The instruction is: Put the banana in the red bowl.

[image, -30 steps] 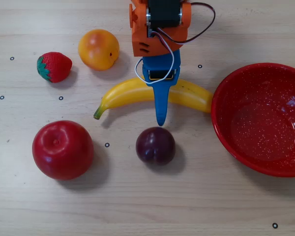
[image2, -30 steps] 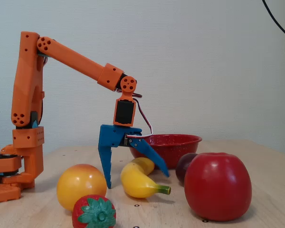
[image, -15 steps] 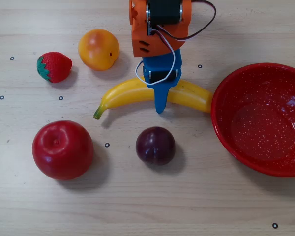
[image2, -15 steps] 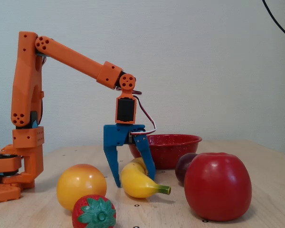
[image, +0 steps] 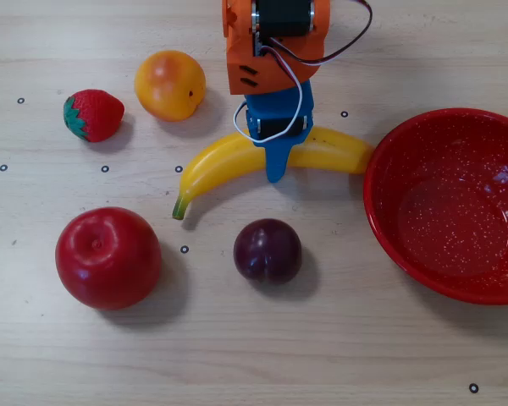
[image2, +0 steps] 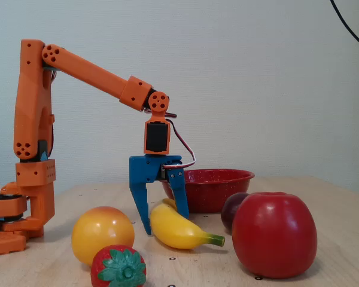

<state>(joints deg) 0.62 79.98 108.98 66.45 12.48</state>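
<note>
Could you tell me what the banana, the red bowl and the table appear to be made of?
Banana: likely plastic; smooth, uniform yellow with a soft sheen. Red bowl: glossy, with fine white speckles and bright highlights, perhaps enamelled metal or hard plastic; the pictures do not settle it. Table: pale wood or wood-look laminate, matte, with visible grain lines.

Hobby robot bench — marker-dotted wooden table [image: 322, 355], plain wall [image2: 257, 78] behind.

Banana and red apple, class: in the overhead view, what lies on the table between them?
Nothing but bare wooden table and a small black dot mark. The overhead view shows the banana and the red apple apart.
</note>
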